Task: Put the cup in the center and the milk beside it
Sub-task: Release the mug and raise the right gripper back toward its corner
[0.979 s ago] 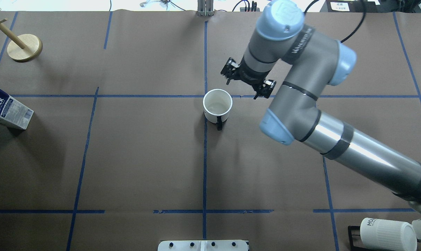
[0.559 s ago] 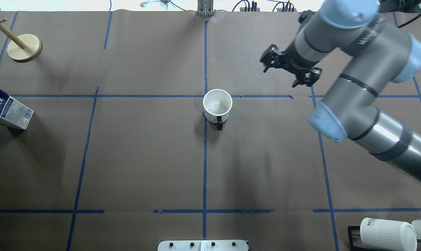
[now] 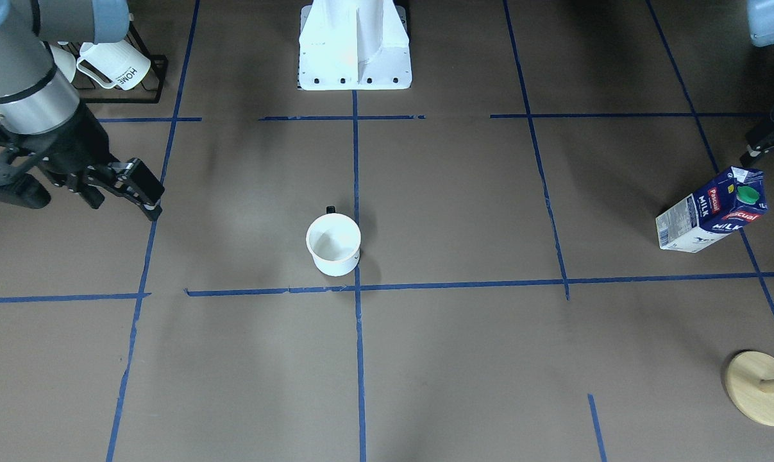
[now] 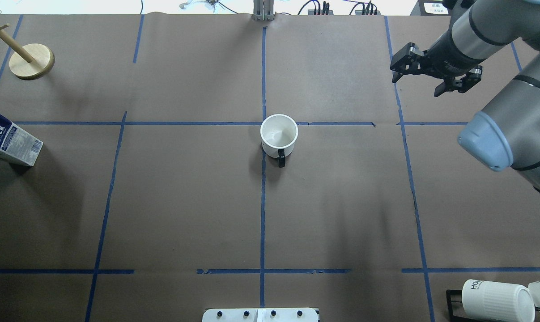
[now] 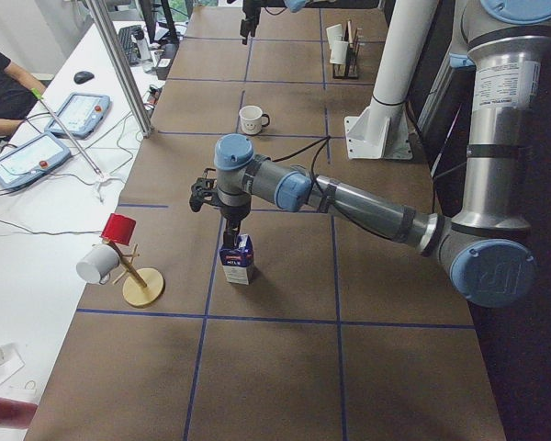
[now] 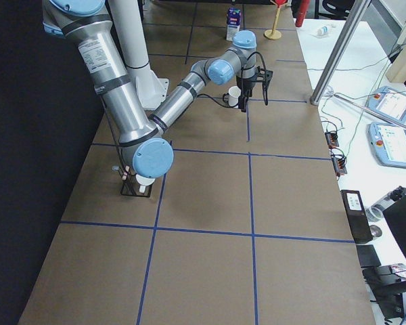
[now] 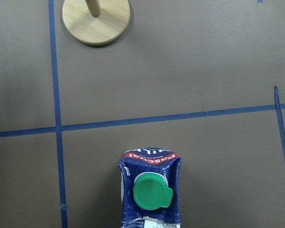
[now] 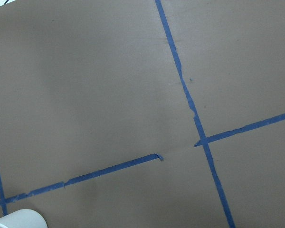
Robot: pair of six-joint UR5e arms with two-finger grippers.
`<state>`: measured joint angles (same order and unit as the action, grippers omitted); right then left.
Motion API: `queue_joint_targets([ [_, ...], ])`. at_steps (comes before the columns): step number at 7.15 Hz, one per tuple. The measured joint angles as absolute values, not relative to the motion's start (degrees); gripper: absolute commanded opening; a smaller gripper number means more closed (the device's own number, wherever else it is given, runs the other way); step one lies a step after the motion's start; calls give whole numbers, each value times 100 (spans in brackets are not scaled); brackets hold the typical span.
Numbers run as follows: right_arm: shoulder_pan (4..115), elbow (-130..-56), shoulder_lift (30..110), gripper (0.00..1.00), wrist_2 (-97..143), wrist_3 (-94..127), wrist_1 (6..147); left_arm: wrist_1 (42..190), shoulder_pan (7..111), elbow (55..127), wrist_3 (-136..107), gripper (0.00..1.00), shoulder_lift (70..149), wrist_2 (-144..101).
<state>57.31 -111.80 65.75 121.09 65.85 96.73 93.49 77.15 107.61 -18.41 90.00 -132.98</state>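
The white cup stands upright just right of the center tape crossing, with its dark handle toward the robot; its smiley face shows in the exterior left view. The milk carton stands at the far left edge of the table. My right gripper is open and empty, far right of the cup and raised. My left gripper hangs open just above the milk carton, whose green cap shows straight below the wrist. Only one finger shows in the front-facing view.
A wooden mug tree stands at the far left corner, beyond the milk. A black rack with ribbed HOME mugs sits at the near right corner. The robot's white base is at the near edge.
My right gripper, open throughout, has moved away from the cup to the right and toward the far side. The cup has not moved.
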Motion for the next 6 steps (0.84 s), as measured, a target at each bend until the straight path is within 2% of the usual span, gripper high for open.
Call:
queue_joint_targets([
  [6,6813,-11361,7146,100,12990,5531,9720,9341,7368,10216,-1845,100,9276,-13289],
])
